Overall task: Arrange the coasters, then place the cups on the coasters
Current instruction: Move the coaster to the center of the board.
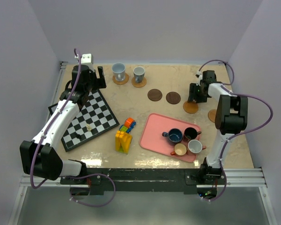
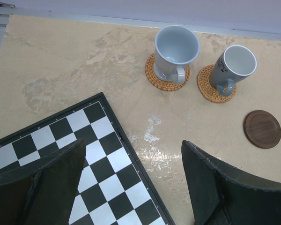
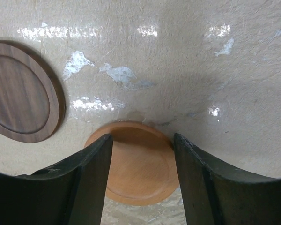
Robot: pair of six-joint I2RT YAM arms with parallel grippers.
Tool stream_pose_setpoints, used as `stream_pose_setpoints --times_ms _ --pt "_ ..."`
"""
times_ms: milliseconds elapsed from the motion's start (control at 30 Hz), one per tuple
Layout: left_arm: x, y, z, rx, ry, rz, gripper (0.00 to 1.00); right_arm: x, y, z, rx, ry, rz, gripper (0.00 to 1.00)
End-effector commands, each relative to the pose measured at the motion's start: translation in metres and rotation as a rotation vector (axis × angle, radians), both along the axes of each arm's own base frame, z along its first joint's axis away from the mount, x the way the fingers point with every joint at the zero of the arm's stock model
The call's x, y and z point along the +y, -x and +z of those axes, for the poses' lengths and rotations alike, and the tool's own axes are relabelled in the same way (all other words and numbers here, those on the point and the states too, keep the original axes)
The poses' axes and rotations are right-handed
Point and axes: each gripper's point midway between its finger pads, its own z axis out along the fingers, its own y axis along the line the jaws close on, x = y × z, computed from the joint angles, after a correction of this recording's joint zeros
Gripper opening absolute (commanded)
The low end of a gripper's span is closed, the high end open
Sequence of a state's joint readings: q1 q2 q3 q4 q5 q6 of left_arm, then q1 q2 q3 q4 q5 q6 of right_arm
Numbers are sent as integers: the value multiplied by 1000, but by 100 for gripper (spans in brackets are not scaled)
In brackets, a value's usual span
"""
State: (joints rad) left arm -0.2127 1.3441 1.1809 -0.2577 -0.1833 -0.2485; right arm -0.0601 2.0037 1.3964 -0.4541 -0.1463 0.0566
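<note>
Two pale cups (image 1: 118, 71) (image 1: 138, 73) stand on woven coasters (image 2: 166, 77) (image 2: 214, 86) at the back. Two dark brown coasters (image 1: 155, 95) (image 1: 173, 97) lie bare to their right. An orange-tan coaster (image 3: 138, 164) lies flat on the table, and my right gripper (image 3: 143, 138) hangs open just above it, fingers apart over its two sides. Another orange coaster (image 1: 212, 115) is half hidden by the right arm. Navy (image 1: 174, 136), black (image 1: 191, 133), tan (image 1: 180, 149) and grey-white (image 1: 195, 146) cups sit in the pink tray (image 1: 154, 129). My left gripper (image 2: 133, 145) is open and empty over the chessboard's corner.
A chessboard (image 1: 84, 119) lies at the left with small pieces on it. Colourful toy blocks (image 1: 124, 136) stand between it and the tray. A white block (image 1: 86, 58) sits on my left arm's wrist. Walls enclose the table on three sides.
</note>
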Motion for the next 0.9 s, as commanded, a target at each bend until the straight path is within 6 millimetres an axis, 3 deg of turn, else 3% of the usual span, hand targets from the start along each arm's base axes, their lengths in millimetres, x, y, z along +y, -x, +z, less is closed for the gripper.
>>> stream_pose_setpoints --times_ms 0,267,467,567,733,867 --pt "-2 0 28 -72 16 -8 87 3 21 -7 30 -6 42 57" --pt "-5 0 24 -65 27 -19 87 7 39 -6 38 -27 23 54" --pt "-6 2 23 -64 32 -24 87 4 34 0 24 -20 -7 56" --pt "-6 4 23 -66 33 -24 87 6 24 12 -9 -36 -21 58" --pt "-3 6 23 -67 26 -16 87 3 8 51 -105 -43 -74 75" --pt "-2 7 24 -70 25 -12 87 -21 6 79 -165 -12 -157 82"
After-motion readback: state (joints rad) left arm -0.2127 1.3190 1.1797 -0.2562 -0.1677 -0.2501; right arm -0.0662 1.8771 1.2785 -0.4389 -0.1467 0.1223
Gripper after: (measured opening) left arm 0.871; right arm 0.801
